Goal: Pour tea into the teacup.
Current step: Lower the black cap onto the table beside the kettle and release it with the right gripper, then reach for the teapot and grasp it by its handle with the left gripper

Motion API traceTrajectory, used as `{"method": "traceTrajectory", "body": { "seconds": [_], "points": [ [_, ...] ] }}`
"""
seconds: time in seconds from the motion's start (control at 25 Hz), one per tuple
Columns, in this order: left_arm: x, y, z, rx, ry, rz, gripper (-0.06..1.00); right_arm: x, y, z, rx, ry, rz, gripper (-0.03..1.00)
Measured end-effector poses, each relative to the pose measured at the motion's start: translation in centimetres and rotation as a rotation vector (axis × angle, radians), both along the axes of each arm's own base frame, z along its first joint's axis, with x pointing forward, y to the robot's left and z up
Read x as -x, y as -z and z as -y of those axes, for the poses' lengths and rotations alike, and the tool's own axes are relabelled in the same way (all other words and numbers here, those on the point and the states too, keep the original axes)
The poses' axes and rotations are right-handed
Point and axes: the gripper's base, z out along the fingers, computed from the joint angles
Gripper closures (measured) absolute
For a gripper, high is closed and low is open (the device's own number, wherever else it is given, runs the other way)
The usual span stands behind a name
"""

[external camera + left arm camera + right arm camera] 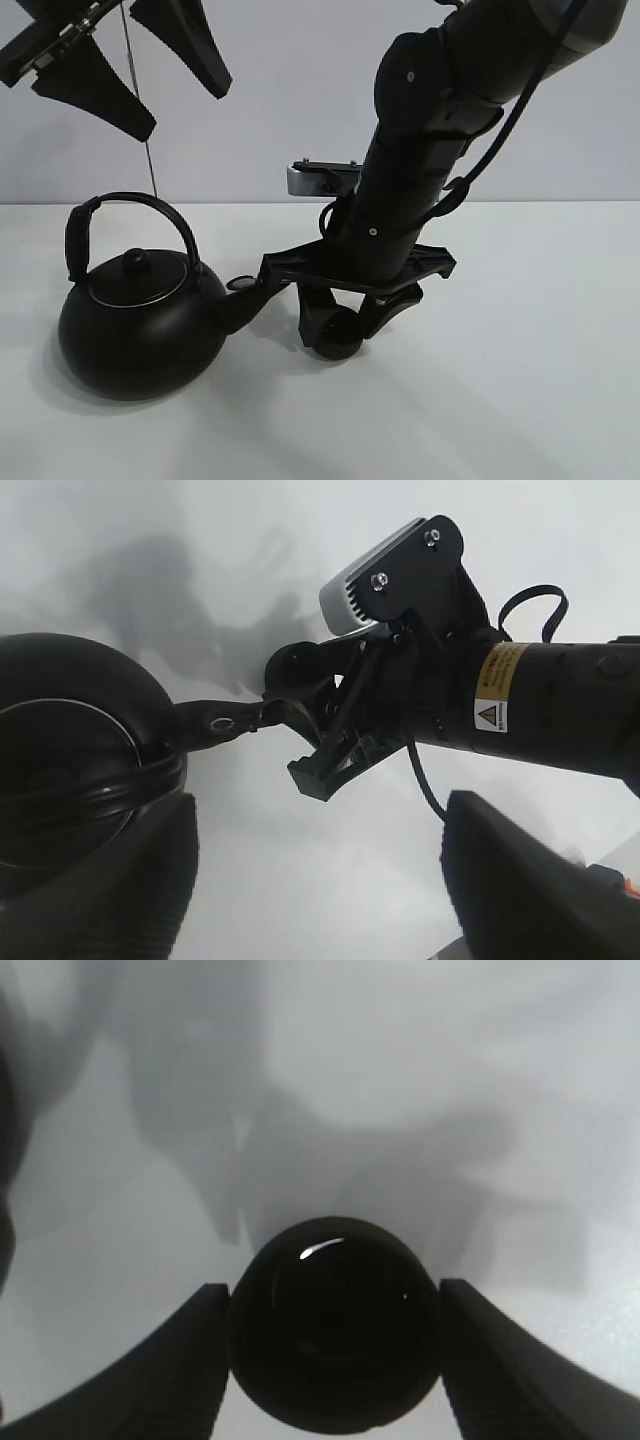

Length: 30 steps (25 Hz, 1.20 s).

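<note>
The small black teacup (338, 345) stands on the white table, just right of the spout (245, 297) of the big black kettle (140, 330). My right gripper (342, 330) reaches down over the cup. In the right wrist view its fingers (195, 1360) press both sides of the teacup (335, 1325), so it is shut on it. The cup's inside is dark with a small glint. No trickle of tea shows. My left gripper (185, 110) hangs open and empty high above the kettle. In the left wrist view (320, 810) it looks down on the kettle (60, 770) and the right arm.
The kettle's handle (130, 205) stands upright over its lid. The right arm (430, 150) slants down from the upper right, and its wrist camera (320, 178) juts out to the left. The white table (520, 380) runs to a pale back wall.
</note>
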Motion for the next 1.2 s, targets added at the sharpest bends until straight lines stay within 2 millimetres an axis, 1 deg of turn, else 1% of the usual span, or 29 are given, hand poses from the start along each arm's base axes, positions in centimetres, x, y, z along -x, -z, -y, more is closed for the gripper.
{"method": "traceTrajectory", "body": {
  "seconds": [0.2,0.52,0.6,0.76,0.96,1.08,1.2],
  "points": [
    [0.0,0.0,0.0,0.000,0.000,0.000,0.44,0.0,0.0,0.0,0.001,-0.001,-0.001,0.50],
    [0.0,0.0,0.0,0.000,0.000,0.000,0.44,0.2,-0.1,0.0,0.003,0.003,-0.024,0.47],
    [0.0,0.0,0.0,0.000,0.000,0.000,0.44,0.3,-0.6,0.0,-0.009,0.008,-0.019,0.47],
    [0.0,0.0,0.0,0.000,0.000,0.000,0.44,0.5,-2.6,0.1,-0.031,0.007,0.007,0.47],
    [0.0,0.0,0.0,0.000,0.000,0.000,0.44,0.8,-4.6,0.7,-0.045,0.012,0.024,0.47],
    [0.0,0.0,0.0,0.000,0.000,0.000,0.44,0.6,-5.4,1.6,-0.043,0.030,0.016,0.47],
    [0.0,0.0,0.0,0.000,0.000,0.000,0.44,0.2,-6.1,3.3,-0.037,0.071,-0.001,0.47]
  ]
}}
